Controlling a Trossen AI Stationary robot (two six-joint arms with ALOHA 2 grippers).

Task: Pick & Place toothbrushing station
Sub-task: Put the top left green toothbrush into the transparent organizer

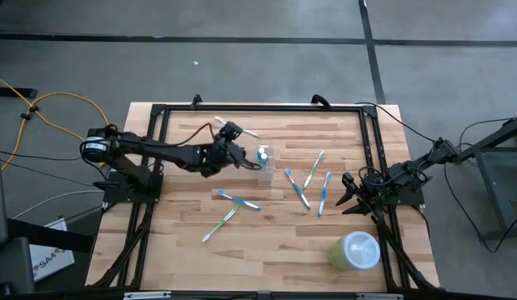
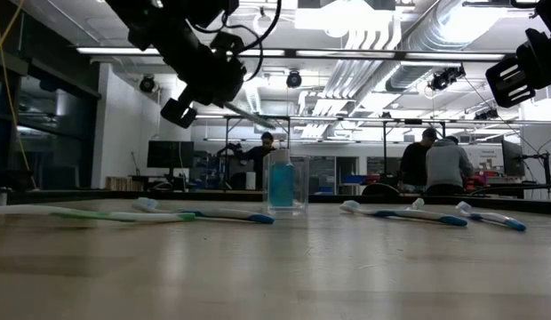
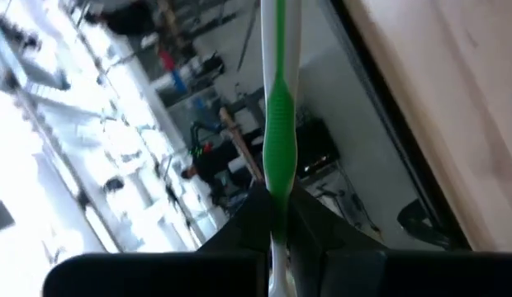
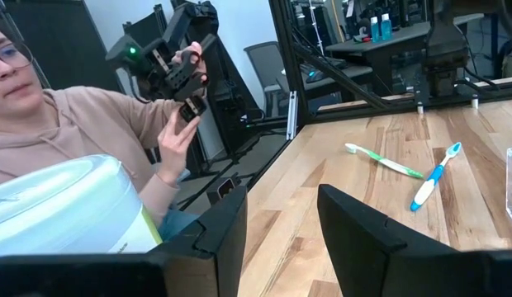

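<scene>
Fingers of left gripper [image 1: 234,131] clenched on green toothbrush [image 3: 279,140], held raised above wooden worktop [image 1: 267,242], just beside clear cup [image 1: 264,163]. Cup upright near worktop centre, blue tube [image 2: 281,184] inside. Fingers of right gripper [image 1: 348,193] released, empty, parked at right edge of worktop. Two blue toothbrushes [image 1: 308,185] and one green toothbrush flat between cup and right gripper. One more blue toothbrush [image 1: 238,200] and one green toothbrush [image 1: 221,224] flat on near side of cup. Pale green round container [image 1: 356,251] near right front corner, apart from cup. Person [image 4: 74,124] seen beyond worktop edge, holding dark device.
</scene>
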